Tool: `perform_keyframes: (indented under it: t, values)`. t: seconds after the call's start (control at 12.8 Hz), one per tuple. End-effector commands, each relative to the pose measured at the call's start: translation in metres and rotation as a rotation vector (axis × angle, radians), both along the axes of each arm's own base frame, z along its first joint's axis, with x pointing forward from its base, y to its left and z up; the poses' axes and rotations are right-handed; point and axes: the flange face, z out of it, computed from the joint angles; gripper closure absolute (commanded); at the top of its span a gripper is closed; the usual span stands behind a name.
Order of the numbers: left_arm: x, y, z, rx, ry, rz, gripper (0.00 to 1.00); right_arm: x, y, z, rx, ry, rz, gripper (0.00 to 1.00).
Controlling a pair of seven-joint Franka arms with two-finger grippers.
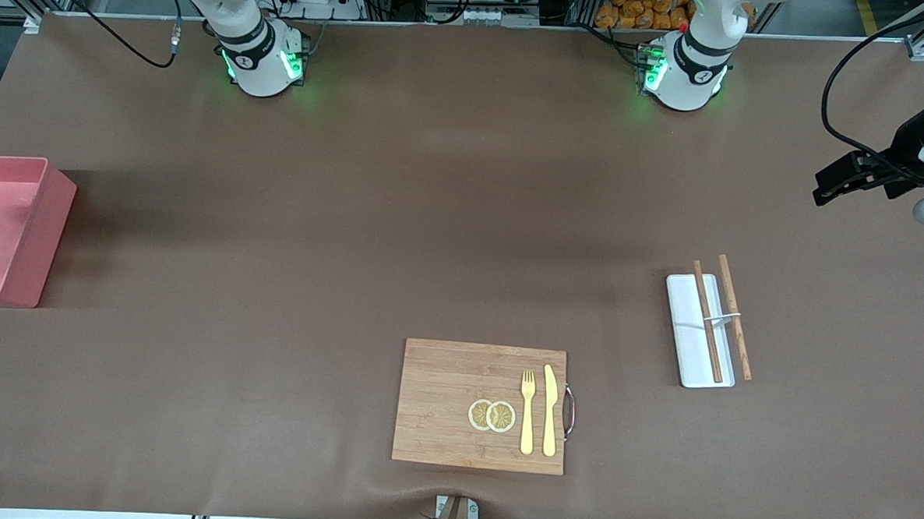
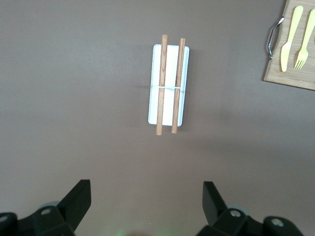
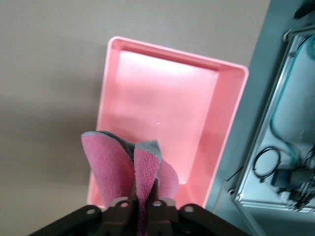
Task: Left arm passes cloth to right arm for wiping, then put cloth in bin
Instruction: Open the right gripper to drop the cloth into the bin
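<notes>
Because the cloth (image 3: 125, 169) is soft, light and floppy, folding upward where our right hand (image 3: 142, 206) pinches its gathered middle over the pink bin (image 3: 224, 128), we judge it will drop limply, while our left hand (image 2: 146, 199) waits wide open above the tabletop (image 1: 433, 211).

Two white arms, each with a rounded base (image 1: 262, 60) and (image 1: 684, 74) ringed by a black band and lit by green lamps. Black cables trail from both. The left hand (image 2: 147, 206) is black, with two wedge-shaped fingers (image 2: 78, 199) on a body with round silver screws. The right hand (image 3: 142, 209) is likewise black with pale screws.
</notes>
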Motion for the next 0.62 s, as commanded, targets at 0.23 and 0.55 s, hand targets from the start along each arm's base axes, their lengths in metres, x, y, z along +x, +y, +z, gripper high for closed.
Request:
perform_keyframes:
  t: [0.23, 0.55]
  values:
    - [-0.010, -0.003, 0.009, 0.008, -0.006, -0.018, 0.00, 0.034, 0.058, 0.036, 0.048, -0.043, 0.094, 0.00]
    - [-0.012, 0.000, 0.013, -0.005, -0.012, -0.012, 0.00, 0.065, 0.173, 0.067, 0.094, -0.016, -0.026, 0.00]
